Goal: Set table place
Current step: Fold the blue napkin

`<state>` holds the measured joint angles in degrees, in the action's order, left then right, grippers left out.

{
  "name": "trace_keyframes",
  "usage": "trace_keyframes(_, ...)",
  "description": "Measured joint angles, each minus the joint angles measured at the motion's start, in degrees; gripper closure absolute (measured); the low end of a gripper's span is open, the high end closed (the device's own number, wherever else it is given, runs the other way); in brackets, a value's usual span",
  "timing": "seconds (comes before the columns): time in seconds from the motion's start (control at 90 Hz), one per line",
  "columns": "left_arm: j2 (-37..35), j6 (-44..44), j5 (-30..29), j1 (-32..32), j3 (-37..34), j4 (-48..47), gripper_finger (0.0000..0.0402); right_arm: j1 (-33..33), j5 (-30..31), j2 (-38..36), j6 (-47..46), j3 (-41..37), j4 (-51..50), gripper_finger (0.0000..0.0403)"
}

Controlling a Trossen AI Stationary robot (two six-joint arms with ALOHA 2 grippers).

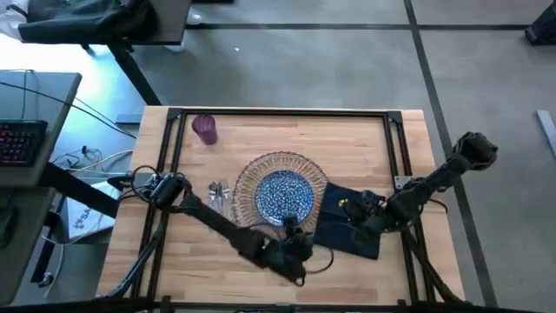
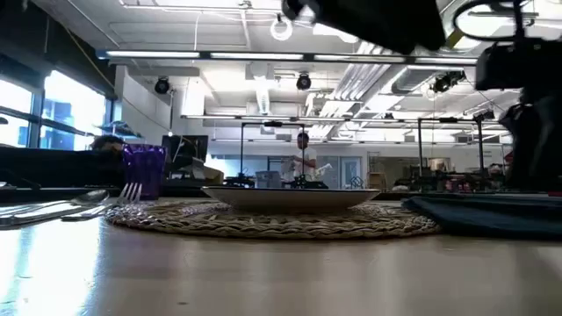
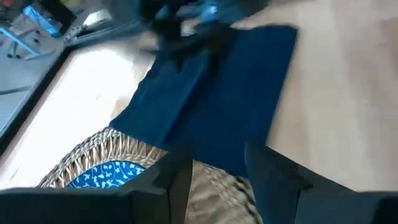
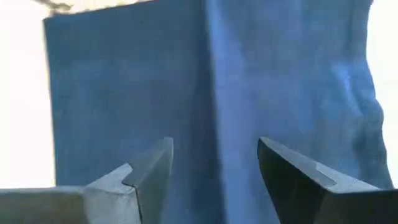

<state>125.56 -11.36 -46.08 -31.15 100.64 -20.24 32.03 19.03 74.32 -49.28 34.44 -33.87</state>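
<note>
A blue-patterned plate sits in the middle of a round wicker charger; both also show in the low view as the plate and the charger. Silver cutlery lies on the table just left of the charger. A navy napkin lies flat to the charger's right. My right gripper stands open over the napkin, fingers pointing down at it. My left gripper is open near the charger's near-right rim, facing the napkin, with nothing between its fingers.
A small purple cup stands at the far left of the table, also seen in the low view. Bare wood lies along the near edge and at the far right. A black frame rail borders the table.
</note>
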Motion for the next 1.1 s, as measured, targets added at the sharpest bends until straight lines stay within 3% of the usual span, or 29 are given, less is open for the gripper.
trace_keyframes(0.511, 0.09, -3.51, 3.47, 1.57, -0.07, -0.51, 0.0273, -3.65, -3.78, 3.98, 5.8, -3.8, 5.44, 0.024)
trace_keyframes(0.667, 0.09, -3.53, 3.6, 1.81, -0.07, -0.27, 0.0273, -3.65, -4.87, 5.15, 6.71, -3.74, 5.81, 0.0287)
trace_keyframes(0.889, 0.09, -3.08, 3.69, 1.87, -0.07, -0.05, 0.0273, -3.61, -6.29, 4.36, 7.56, -2.39, 3.92, 0.0387)
trace_keyframes(1.1, 0.11, -2.39, 3.57, 1.87, -0.09, 0.01, 0.0273, -3.6, -6.33, 3.37, 10.41, 5.7, -6.64, 0.04)
